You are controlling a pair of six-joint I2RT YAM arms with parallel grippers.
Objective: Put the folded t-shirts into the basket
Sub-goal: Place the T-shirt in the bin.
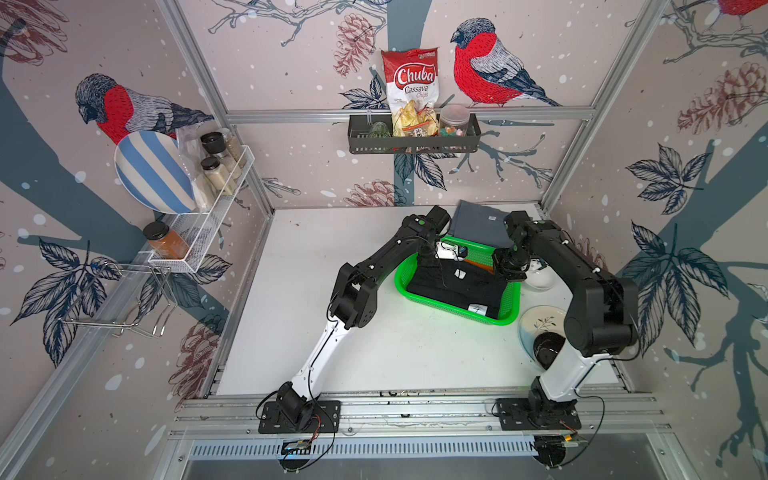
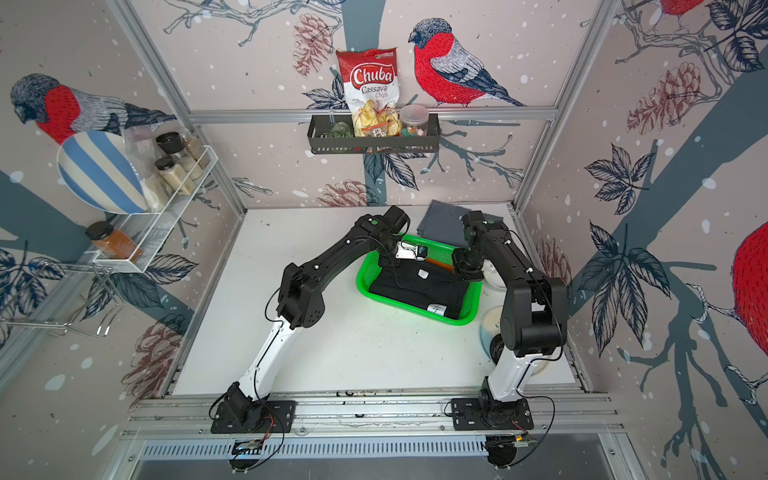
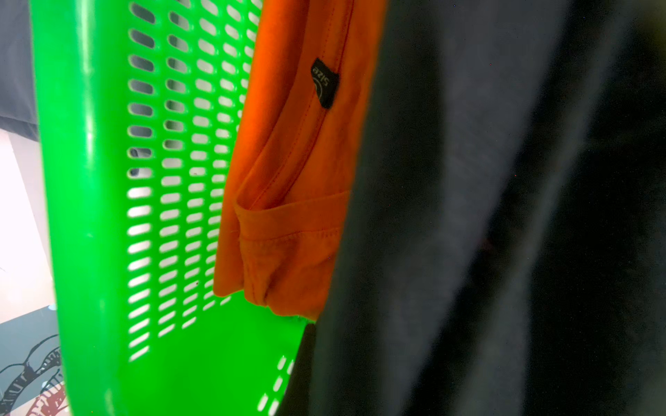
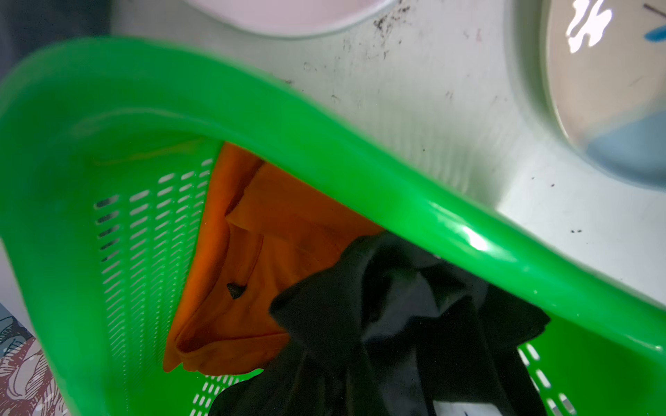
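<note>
The green basket (image 1: 440, 302) (image 2: 399, 305) stands at the back right of the table. The black t-shirt (image 1: 453, 286) (image 2: 419, 286) lies in it on top of the orange t-shirt (image 3: 288, 162) (image 4: 252, 234), which shows only as a strip at the far side. My left gripper (image 1: 426, 266) is down at the basket's far left end and my right gripper (image 1: 509, 272) at its far right end. Both are shut, and black cloth (image 4: 378, 324) bunches up toward each one and hides the jaws. The grey t-shirt (image 1: 478, 222) (image 2: 440, 216) lies flat on the table behind the basket.
A white bowl (image 1: 540, 280) sits right of the basket. In front of it a leaf-patterned plate (image 1: 540, 322) carries a black bowl (image 1: 548, 349) under my right arm. A black shelf (image 1: 413, 141) hangs on the back wall and a white rack (image 1: 208, 224) on the left wall.
</note>
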